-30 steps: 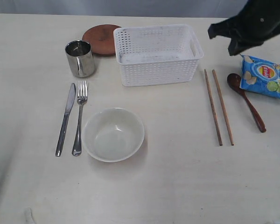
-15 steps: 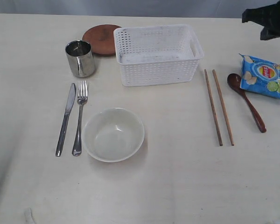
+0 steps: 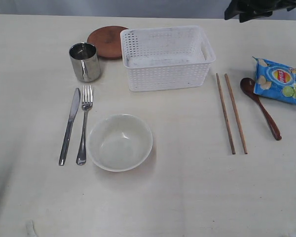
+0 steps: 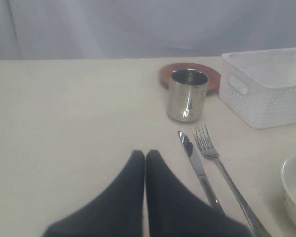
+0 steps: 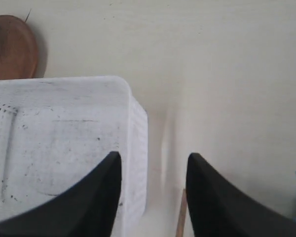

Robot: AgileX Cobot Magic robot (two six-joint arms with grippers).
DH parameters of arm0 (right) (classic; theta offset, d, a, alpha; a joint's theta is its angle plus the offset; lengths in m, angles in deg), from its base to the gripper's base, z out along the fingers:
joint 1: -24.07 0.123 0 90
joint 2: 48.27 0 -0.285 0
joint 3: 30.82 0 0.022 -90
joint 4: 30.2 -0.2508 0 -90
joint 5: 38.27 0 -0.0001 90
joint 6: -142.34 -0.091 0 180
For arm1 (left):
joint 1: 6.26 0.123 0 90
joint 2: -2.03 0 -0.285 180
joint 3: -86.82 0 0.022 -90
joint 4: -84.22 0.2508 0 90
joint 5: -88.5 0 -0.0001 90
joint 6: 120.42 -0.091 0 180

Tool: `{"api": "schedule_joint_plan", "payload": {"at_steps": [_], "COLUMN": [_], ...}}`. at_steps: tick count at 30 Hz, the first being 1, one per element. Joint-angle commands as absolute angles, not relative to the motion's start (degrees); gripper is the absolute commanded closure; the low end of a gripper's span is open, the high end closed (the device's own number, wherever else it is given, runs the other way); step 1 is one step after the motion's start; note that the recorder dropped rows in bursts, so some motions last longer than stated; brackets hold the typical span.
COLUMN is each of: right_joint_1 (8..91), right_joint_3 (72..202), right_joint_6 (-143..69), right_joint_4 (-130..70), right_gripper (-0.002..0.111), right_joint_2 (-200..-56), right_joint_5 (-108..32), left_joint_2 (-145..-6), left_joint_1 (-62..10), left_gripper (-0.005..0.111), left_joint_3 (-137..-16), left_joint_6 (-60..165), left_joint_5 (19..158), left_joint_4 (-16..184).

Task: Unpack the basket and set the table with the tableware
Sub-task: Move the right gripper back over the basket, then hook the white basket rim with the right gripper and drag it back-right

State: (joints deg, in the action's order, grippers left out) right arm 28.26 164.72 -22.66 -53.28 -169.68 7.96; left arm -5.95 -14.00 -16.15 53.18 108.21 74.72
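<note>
The white basket (image 3: pixel 167 76) stands empty at the back middle of the table (image 3: pixel 187 197). Around it lie the brown plate (image 3: pixel 106 40), steel cup (image 3: pixel 85 61), knife (image 3: pixel 69 126), fork (image 3: pixel 84 123), off-white bowl (image 3: pixel 120 142), chopsticks (image 3: pixel 231 112) and wooden spoon (image 3: pixel 260 107). My right gripper (image 5: pixel 154 158) is open and empty, high over the basket's right end wall (image 5: pixel 138 123) and a chopstick tip (image 5: pixel 181 217). My left gripper (image 4: pixel 145 155) is shut and empty, high over the table just short of the knife (image 4: pixel 197 168), fork (image 4: pixel 222 168) and cup (image 4: pixel 187 95).
A blue chips packet (image 3: pixel 279 81) lies at the right edge beside the spoon's bowl. The right arm (image 3: pixel 259 9) shows as a dark shape at the far right corner. The plate (image 4: pixel 167 74) sits behind the cup, touching the basket's left side.
The right arm has pulled back from above the chips packet to the table's far edge, ending further left. Nothing on the table has moved.
</note>
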Motion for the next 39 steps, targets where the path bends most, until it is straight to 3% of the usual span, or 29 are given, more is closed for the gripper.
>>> {"api": "schedule_joint_plan", "payload": {"at_steps": [1, 21, 23, 24, 26, 39], "right_joint_1": [30.24, 32.37, 32.37, 32.37, 32.37, 21.97], "right_joint_3": [170.28, 177.17, 177.17, 177.17, 177.17, 192.03], "right_joint_6": [-22.03, -23.49, -23.49, -23.49, -23.49, -25.52], "right_joint_4": [-54.08, -53.9, -53.9, -53.9, -52.7, -51.08], "right_gripper": [0.066, 0.067, 0.08, 0.096, 0.109, 0.109], "right_joint_2": [-173.87, -184.33, -185.29, -185.7, -185.82, -185.4], "right_joint_5": [10.29, 11.88, 12.11, 12.11, 11.06, 10.77], "left_joint_2": [-5.76, -5.76, -5.76, -5.76, -5.76, -5.76], "left_joint_1": [-14.43, -14.43, -14.43, -14.43, -14.43, -14.43], "left_gripper": [0.107, 0.107, 0.107, 0.107, 0.107, 0.107], "left_joint_3": [-15.96, -15.96, -15.96, -15.96, -15.96, -15.96], "left_joint_6": [53.24, 53.24, 53.45, 53.45, 53.45, 53.31], "left_joint_5": [108.12, 108.12, 108.12, 108.12, 108.12, 108.12], "left_joint_4": [74.75, 74.75, 74.75, 74.75, 74.75, 74.75]}}
